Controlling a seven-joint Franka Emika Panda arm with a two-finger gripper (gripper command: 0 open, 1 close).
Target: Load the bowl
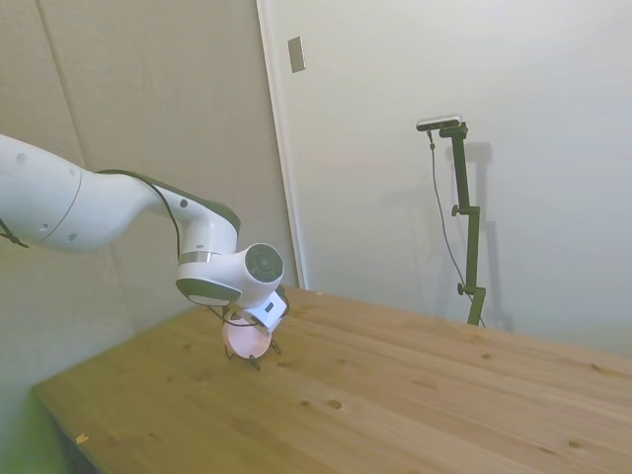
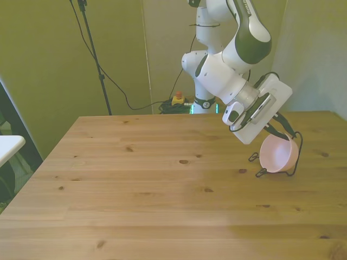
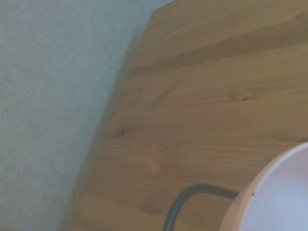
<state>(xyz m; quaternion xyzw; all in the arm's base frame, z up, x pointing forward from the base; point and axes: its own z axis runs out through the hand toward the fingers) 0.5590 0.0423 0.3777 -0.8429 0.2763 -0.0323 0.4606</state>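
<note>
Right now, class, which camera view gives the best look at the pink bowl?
The front view: the pink bowl shows almost whole, tipped on its side in the dark wire rack, opening facing the camera. The side view shows only part of it beneath the arm's wrist. The wrist view catches just a blurred section of rim.

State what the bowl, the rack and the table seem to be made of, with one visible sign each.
Bowl: probably plastic, pale pink, smooth, with an even soft sheen and no marks.
Rack: seemingly thin dark metal wire, bent into curved loops.
Table: wood, light boards with visible grain and knots, matte finish.
</note>
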